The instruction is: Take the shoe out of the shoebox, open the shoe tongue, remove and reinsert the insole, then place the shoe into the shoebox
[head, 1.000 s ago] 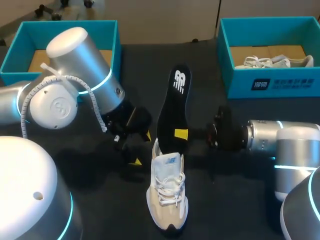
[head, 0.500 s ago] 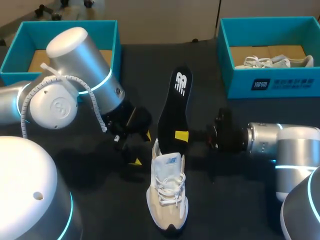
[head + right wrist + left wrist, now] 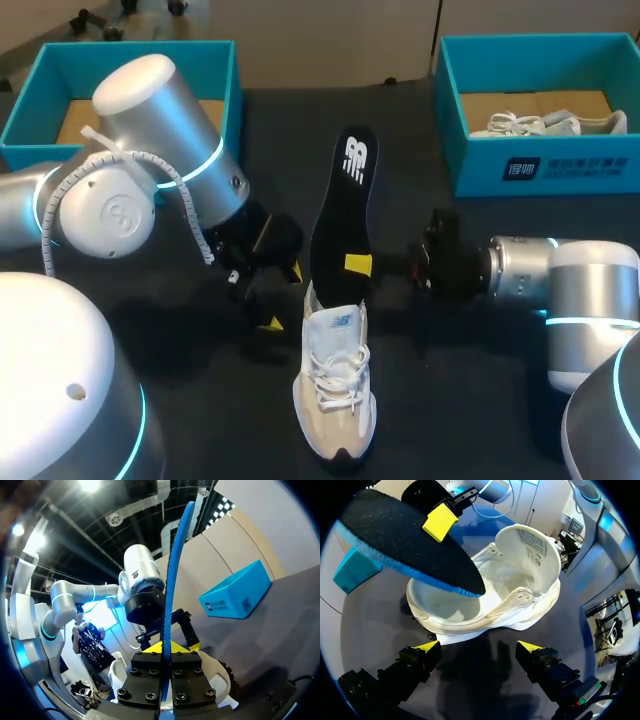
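Note:
A white and beige shoe lies on the dark table, heel end toward the far side, tongue folded open. My right gripper is shut on a black insole with a blue underside. It holds the insole slanting over the shoe's heel opening, the lower end at the opening. In the right wrist view the insole stands edge-on between the fingers of the right gripper. My left gripper stands open just left of the shoe's heel. In its own view the left gripper faces the shoe with nothing between its fingers.
A teal shoebox at the back right holds another white shoe. A second teal box stands at the back left, behind my left arm. Bare table lies right of the shoe.
The insole's far end has swung slightly to the left with my right gripper. My left arm and the shoe have not moved.

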`<state>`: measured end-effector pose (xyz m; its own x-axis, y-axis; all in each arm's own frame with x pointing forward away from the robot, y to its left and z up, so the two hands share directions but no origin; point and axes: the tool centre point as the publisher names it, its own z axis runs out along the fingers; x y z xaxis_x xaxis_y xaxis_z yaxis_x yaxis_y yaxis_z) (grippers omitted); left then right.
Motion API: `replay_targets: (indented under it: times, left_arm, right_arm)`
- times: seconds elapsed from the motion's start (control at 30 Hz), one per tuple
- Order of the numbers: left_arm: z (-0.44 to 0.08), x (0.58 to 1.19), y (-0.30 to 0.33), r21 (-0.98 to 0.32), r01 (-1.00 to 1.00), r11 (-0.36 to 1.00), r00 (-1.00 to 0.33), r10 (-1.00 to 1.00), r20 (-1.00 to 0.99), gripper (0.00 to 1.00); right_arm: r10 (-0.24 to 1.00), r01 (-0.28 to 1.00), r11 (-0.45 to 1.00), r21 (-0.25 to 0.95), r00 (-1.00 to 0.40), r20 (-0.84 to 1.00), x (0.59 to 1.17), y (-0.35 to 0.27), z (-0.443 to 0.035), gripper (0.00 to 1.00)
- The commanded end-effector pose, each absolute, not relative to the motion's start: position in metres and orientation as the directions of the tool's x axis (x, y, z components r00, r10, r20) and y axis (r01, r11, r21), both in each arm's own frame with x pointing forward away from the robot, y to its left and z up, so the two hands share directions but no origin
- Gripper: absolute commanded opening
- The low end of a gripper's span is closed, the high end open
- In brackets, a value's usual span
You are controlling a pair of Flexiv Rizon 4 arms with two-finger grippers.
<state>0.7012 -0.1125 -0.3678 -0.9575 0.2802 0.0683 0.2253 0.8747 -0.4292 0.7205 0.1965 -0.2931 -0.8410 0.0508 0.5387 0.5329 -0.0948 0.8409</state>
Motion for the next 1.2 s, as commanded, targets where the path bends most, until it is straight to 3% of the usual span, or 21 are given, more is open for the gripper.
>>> replay_targets:
  times: [0.03,1.2]
  left_arm:
    - [-0.367,0.701,-0.113,-0.425,0.226,0.876,-0.958,0.279,0.067,1.00]
    - [-0.367,0.701,-0.113,-0.425,0.226,0.876,-0.958,0.279,0.067,1.00]
  right_arm:
    - [0.055,0.535,-0.102,0.839,-0.839,0.542,0.723,0.202,-0.296,0.00]
    - [0.126,0.551,-0.132,0.824,-0.815,0.566,0.724,0.205,-0.307,0.00]
